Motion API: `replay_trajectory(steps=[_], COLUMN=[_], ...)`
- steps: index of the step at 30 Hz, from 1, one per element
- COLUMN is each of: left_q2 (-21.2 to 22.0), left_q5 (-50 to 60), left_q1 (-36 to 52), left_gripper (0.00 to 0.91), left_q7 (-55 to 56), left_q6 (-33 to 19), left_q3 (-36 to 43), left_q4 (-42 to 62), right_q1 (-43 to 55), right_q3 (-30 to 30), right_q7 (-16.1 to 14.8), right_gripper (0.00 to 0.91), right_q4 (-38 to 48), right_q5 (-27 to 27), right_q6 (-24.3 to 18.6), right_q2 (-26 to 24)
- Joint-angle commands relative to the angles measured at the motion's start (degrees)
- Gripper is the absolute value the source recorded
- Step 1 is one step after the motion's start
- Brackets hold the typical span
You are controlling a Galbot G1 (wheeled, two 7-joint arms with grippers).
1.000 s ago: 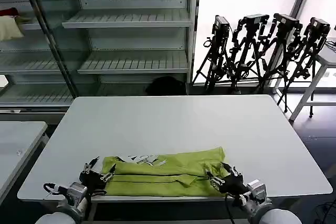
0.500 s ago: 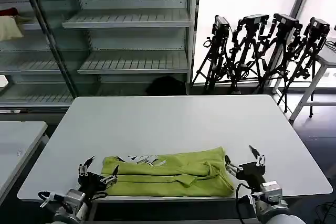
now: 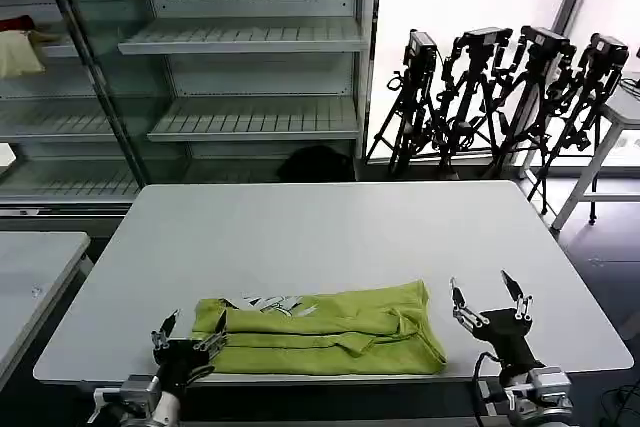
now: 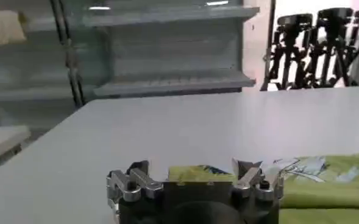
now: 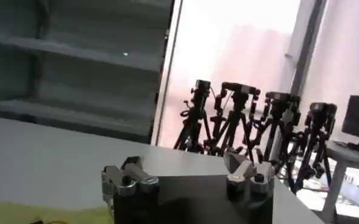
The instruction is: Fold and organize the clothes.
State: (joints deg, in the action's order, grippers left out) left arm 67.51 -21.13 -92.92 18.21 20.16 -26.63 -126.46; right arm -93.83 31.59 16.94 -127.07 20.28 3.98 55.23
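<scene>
One lime yellow-green cotton T-shirt (image 3: pixel 320 330) folded into a long band, white print showing, on the white table (image 3: pixel 330 232), my left gripper (image 3: pixel 186 342) and right gripper (image 3: pixel 490 299) both spread, holding nothing

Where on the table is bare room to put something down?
The table is bare from its far edge down to the T-shirt, and along both side edges. The near edge is crowded: the T-shirt lies there, with the left end effector at its corner and the right end effector open beside it.
</scene>
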Motion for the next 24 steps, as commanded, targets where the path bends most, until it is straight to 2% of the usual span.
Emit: replay_trajectory(steps=[1,12,13,15,16,17,18,19,24], left_q2=[4.9,5.4,5.4,5.7,5.7,5.8,5.9,5.9,5.6], left_q5=[-4.9,-9.0,-9.1,-9.0,-9.0,-8.8,-8.7,-8.6,-7.8], left_q1=[0.2,0.2,0.1,-0.1,-0.2,-0.2,-0.2,-0.2,0.3], left_gripper=[0.907,0.907,0.796,0.675,0.484,0.363,0.131,0.01,0.01], left_q7=[3.7,4.8,4.8,4.8,4.8,4.8,4.8,4.8,4.6], left_q6=[-1.7,-1.5,-1.5,-1.6,-1.8,-2.0,-2.1,-2.3,-2.4], left_q3=[0.5,0.9,1.1,1.4,1.6,1.9,1.9,2.0,2.5], left_q4=[2.5,3.8,3.7,3.6,3.7,3.8,3.9,4.1,5.0], right_q1=[-1.5,-1.1,-1.0,-0.7,-0.5,-0.5,-0.5,-0.5,-0.6], right_q3=[1.8,1.6,1.5,1.3,1.3,1.2,1.2,1.2,1.3], right_q7=[-2.5,-2.4,-2.4,-2.4,-2.4,-2.4,-2.4,-2.4,-2.2], right_gripper=[0.907,0.907,0.907,0.907,0.907,0.907,0.907,0.907,0.907], right_q4=[2.1,2.7,2.7,2.7,2.6,2.6,2.6,2.6,2.7], right_q5=[1.1,0.8,0.8,0.7,0.7,0.7,0.7,0.7,0.8], right_q6=[-7.4,-7.3,-7.3,-7.2,-7.0,-7.0,-7.0,-7.0,-7.1], right_q2=[0.5,0.3,0.4,0.5,0.5,0.5,0.5,0.4,0.4])
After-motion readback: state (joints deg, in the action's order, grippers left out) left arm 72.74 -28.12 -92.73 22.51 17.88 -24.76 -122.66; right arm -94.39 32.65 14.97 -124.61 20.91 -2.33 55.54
